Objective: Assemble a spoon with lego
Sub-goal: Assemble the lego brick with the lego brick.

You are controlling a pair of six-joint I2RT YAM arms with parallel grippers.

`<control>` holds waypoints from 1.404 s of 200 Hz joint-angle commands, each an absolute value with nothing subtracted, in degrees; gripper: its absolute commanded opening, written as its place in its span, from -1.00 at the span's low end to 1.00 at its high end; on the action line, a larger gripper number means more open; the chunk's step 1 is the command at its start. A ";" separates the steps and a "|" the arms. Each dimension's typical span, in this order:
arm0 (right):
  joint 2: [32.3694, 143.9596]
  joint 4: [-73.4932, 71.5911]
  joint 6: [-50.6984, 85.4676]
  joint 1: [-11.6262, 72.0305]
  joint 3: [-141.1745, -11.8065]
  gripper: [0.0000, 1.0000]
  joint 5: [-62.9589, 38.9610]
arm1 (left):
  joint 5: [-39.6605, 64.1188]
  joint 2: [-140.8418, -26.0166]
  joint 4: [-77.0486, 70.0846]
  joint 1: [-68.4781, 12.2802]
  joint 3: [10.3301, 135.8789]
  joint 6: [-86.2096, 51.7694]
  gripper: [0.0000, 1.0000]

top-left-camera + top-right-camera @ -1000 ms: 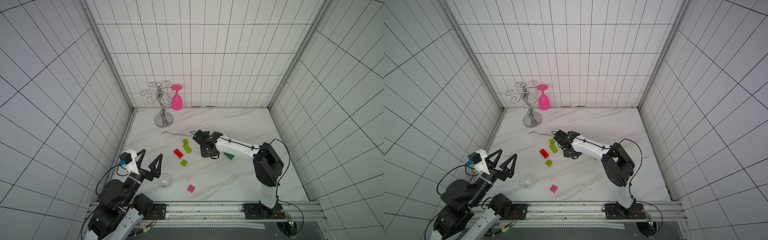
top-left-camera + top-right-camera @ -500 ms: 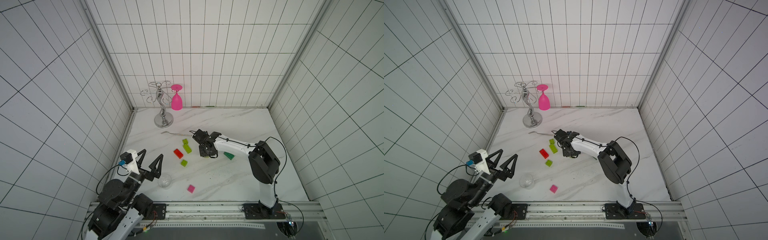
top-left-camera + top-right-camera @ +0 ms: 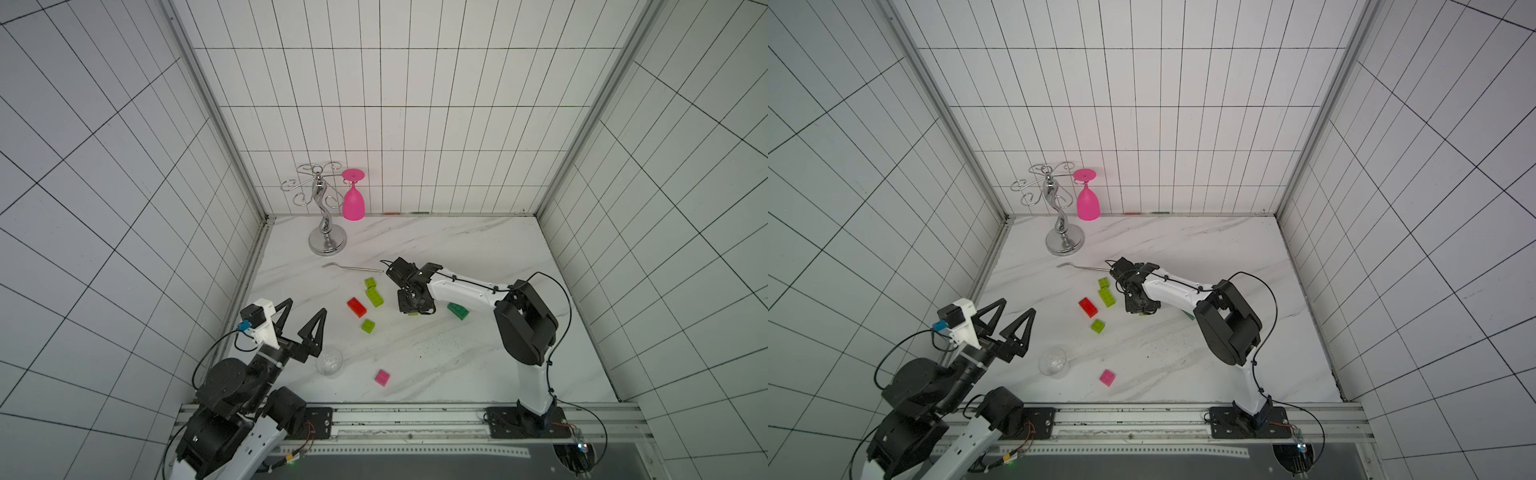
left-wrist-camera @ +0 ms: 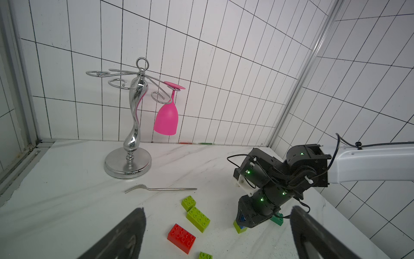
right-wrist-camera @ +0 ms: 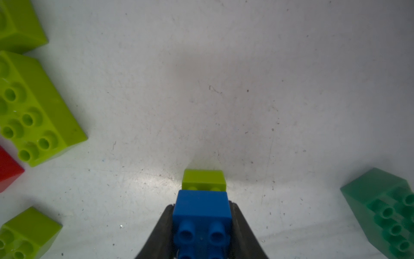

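My right gripper (image 5: 201,226) is shut on a blue brick (image 5: 201,213), held low over the table. The blue brick rests against the top of a small lime brick (image 5: 203,179), also seen from the left wrist (image 4: 238,228). Loose lego lies to its left in both top views: a red brick (image 3: 357,307), a long lime brick (image 3: 374,297) and two small lime bricks (image 3: 370,283) (image 3: 368,326). A dark-green brick (image 3: 457,311) lies to the right and a pink one (image 3: 382,377) near the front. No spoon build is in view. My left gripper (image 3: 299,328) hovers open and empty at the front left.
A chrome glass rack (image 3: 327,216) with a pink glass (image 3: 353,201) hanging from it stands at the back left. A metal fork (image 3: 351,268) lies behind the bricks. A clear glass (image 3: 329,362) stands near my left gripper. Tiled walls enclose three sides.
The right arm's elbow has swung slightly to the left while its gripper stays low on the blue brick. The left arm and the loose bricks have not moved.
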State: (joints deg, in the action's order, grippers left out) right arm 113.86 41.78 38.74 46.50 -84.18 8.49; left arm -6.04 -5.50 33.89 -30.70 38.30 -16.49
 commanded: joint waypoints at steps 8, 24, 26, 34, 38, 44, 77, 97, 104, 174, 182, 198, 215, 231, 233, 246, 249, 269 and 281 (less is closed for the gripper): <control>115.49 43.46 40.40 45.84 -85.17 -0.45 8.35 | -5.38 -5.81 34.19 -30.71 39.38 -15.87 0.98; 116.73 43.23 40.48 45.31 -85.22 -0.45 8.00 | -5.37 -5.80 34.19 -30.70 39.39 -15.82 0.98; 116.90 43.24 40.51 45.27 -85.25 -0.45 7.93 | -5.36 -5.80 34.19 -30.75 39.38 -15.82 0.98; 117.47 43.24 40.56 44.94 -85.25 -0.45 7.76 | -5.41 -5.76 34.20 -30.76 39.38 -15.86 0.98; 117.70 43.11 40.52 44.81 -85.21 -0.45 7.71 | -5.40 -5.72 34.19 -30.75 39.38 -15.82 0.98; 118.02 42.91 40.51 44.65 -85.17 -0.46 7.80 | -5.37 -5.73 34.24 -30.72 39.41 -15.83 0.98; 119.37 43.00 40.34 43.87 -84.86 -0.45 6.46 | -5.29 -5.76 34.19 -30.68 39.38 -15.87 0.98; 120.93 44.23 41.10 43.77 -84.62 -0.45 3.89 | -5.31 -5.76 34.19 -30.76 39.38 -15.82 0.98; 121.47 44.23 41.37 43.73 -84.19 -0.45 3.04 | -5.29 -5.71 34.19 -30.69 39.38 -15.79 0.98; 122.03 45.93 42.21 42.91 -85.68 -0.29 4.13 | -5.38 -5.96 34.19 -30.73 39.38 -15.67 0.98; 121.61 46.47 41.98 42.80 -86.48 -0.26 4.38 | -5.45 -5.98 34.28 -30.70 39.38 -15.67 0.98; 120.33 46.77 40.88 42.73 -87.51 -0.19 4.87 | -5.72 -6.17 34.43 -30.68 39.47 -15.66 0.98; 118.63 47.13 40.35 42.59 -88.51 -0.01 5.36 | -5.98 -6.49 34.61 -30.69 39.62 -15.65 0.98; 117.29 47.83 39.76 42.46 -89.63 0.23 5.22 | -6.12 -6.80 34.63 -30.76 39.60 -15.68 0.98; 117.15 47.97 39.69 42.39 -89.82 0.26 5.17 | -6.14 -6.80 34.65 -30.72 39.56 -15.65 0.98; 115.96 49.19 39.27 42.41 -90.87 0.37 5.05 | -6.22 -7.11 34.76 -30.68 39.64 -15.71 0.98; 115.53 49.57 39.16 42.37 -91.10 0.38 5.02 | -6.26 -7.18 34.80 -30.68 39.70 -15.77 0.98; 111.06 50.61 38.19 42.40 -90.95 0.51 4.83 | -6.18 -8.07 35.05 -30.68 39.81 -15.80 0.98; 107.00 50.47 36.59 42.38 -89.82 0.58 4.59 | -5.64 -8.74 35.15 -30.74 39.90 -15.82 0.98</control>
State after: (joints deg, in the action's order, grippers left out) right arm 115.39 47.66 39.24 42.72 -88.14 4.21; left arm -5.98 -7.35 34.30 -30.70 38.46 -16.45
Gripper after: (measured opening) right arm 0.765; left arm 0.989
